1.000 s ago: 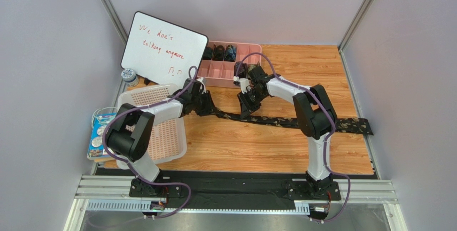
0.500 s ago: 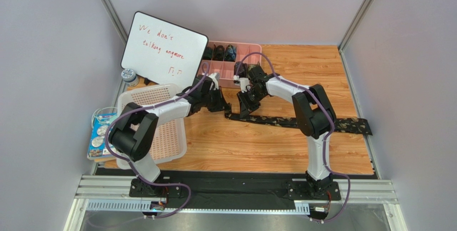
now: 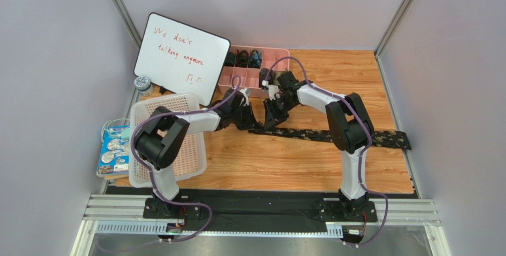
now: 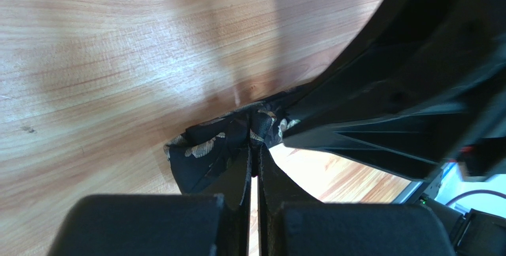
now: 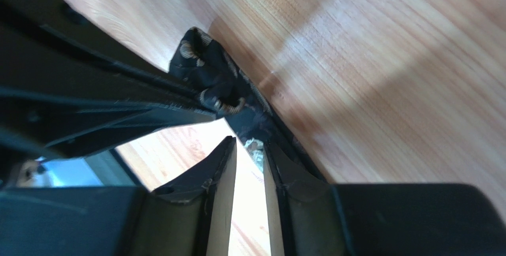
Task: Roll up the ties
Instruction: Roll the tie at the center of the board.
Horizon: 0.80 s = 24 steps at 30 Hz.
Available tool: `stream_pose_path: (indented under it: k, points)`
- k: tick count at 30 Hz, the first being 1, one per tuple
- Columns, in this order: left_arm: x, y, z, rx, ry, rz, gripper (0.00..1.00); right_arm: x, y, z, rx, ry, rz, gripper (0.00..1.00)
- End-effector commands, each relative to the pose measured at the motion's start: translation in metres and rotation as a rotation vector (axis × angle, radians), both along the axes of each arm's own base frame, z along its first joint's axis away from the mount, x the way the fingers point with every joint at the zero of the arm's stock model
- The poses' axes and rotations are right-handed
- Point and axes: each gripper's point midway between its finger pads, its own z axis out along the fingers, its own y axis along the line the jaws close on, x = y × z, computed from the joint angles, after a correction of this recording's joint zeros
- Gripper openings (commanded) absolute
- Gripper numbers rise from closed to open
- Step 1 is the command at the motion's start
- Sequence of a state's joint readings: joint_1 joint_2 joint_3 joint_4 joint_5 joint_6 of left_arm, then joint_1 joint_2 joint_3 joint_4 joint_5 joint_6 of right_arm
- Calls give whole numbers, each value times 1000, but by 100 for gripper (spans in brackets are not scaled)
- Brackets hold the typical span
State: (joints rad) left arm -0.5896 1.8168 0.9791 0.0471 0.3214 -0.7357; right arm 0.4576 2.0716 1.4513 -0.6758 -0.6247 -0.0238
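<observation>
One dark tie (image 3: 332, 135) with a gold pattern lies flat across the wooden table, its right end near the table's right edge. Its left end is bunched and folded between both grippers. My left gripper (image 3: 249, 120) is shut on that folded end (image 4: 205, 152), with the fabric pinched at its tips (image 4: 254, 149). My right gripper (image 3: 273, 119) stands just right of it, jaws a little apart (image 5: 249, 146). The tie's fold (image 5: 205, 69) reaches the gap between its tips. Rolled ties (image 3: 243, 59) sit in the back compartments of the pink tray (image 3: 252, 79).
A whiteboard (image 3: 181, 51) leans at the back left, beside the pink tray. A white perforated basket (image 3: 178, 143) sits under my left arm. A blue box (image 3: 113, 146) and a small tin (image 3: 142, 82) stand at the far left edge.
My left gripper has shut on the tie's left end and carried it right, up to the right gripper. The right gripper's jaws have parted slightly.
</observation>
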Motion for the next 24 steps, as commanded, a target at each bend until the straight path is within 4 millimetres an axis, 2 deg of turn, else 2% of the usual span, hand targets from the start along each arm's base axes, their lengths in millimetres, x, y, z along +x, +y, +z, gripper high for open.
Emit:
stream_pose_path:
  k: [1, 9, 19, 24]
  points:
    - [8, -7, 4, -26, -24, 2, 0, 3, 7, 39, 119, 32, -75, 32]
    - [7, -7, 2, -21, -16, 2, 0, 12, 18, 40, 173, 152, -235, 43]
    - [7, -7, 1, -23, -17, 1, 0, 25, 24, 21, 154, 207, -318, 43]
    - [8, -8, 1, -25, -16, 2, 0, 21, 26, 13, 134, 218, -323, 43]
